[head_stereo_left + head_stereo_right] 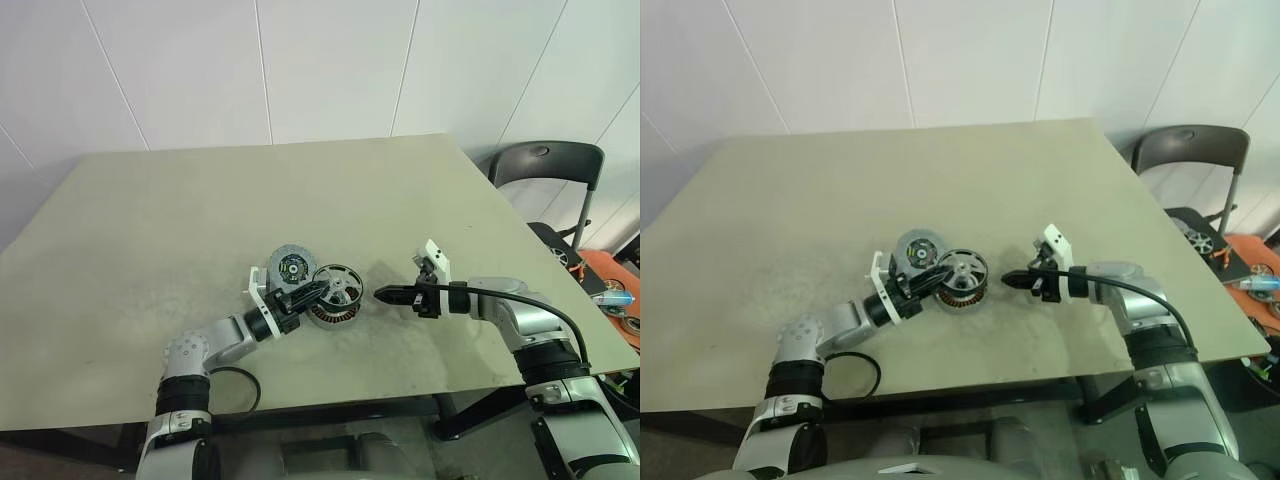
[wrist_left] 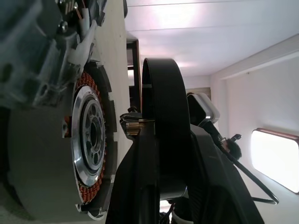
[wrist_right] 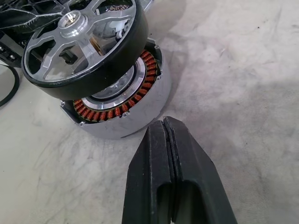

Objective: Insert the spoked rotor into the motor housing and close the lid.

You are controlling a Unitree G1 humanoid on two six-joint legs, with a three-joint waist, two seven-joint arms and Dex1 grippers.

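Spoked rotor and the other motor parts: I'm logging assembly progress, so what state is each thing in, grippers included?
Spoked rotor: held by its rim, tilted just above the housing, not seated.
Motor housing: on the table, copper coils exposed, no lid on.
Lid: lying on the table behind the housing, not fitted.
Left gripper: shut on the rotor.
Right gripper: shut, empty, beside the housing.

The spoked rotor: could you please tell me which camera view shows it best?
The right wrist view: the spoked rotor is close, with silver spokes and hub plain, tilted just above the motor housing. The left wrist view gives its dark rim edge-on; both eye views show it small, held by the left gripper.
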